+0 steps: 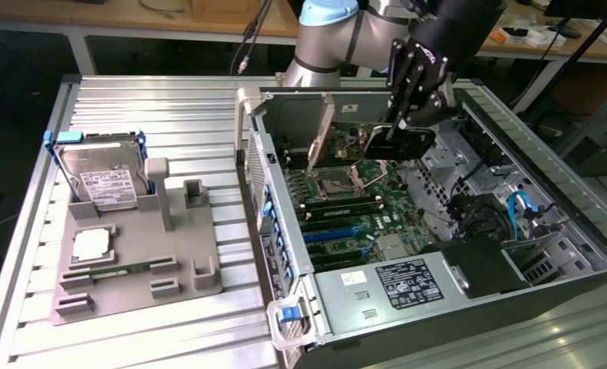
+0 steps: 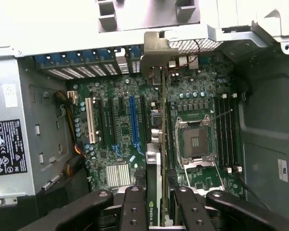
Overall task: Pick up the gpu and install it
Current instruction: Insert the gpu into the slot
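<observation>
Pincer [image 2: 157,199] clamped on the gpu [image 1: 398,143], card edge-on above the motherboard [image 2: 115,130], inside the open computer case [image 1: 468,330]

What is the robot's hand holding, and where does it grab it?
The hand holds the gpu, pinched on its two flat sides, at the end away from its silver bracket.

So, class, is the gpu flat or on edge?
On edge: the pincer grips the gpu edge-down over the motherboard.

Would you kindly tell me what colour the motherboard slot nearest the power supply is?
White; the slot shows best in the wrist view.
</observation>
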Controlling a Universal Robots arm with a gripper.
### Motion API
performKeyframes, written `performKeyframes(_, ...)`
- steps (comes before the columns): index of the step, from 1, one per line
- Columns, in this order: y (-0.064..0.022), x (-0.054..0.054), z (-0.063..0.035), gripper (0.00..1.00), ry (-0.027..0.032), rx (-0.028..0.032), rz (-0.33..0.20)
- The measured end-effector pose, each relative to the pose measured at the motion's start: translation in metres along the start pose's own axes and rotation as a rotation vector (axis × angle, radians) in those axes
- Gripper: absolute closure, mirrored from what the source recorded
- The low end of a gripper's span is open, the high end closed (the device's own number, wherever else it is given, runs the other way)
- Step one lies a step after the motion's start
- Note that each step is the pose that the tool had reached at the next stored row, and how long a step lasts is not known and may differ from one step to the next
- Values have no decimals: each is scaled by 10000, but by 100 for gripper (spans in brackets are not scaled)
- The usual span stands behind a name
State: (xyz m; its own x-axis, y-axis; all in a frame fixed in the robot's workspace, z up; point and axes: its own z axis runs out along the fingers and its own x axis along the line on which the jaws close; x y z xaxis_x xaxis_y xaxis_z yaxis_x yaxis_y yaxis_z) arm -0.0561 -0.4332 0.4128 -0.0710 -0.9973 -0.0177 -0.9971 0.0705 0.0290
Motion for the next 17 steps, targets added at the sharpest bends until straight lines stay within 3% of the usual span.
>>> performKeyframes(10, -7, 2, 87, 73, 62, -35, -2008)
performKeyframes(17, -12, 31, 207, 73, 67, -35, -2136)
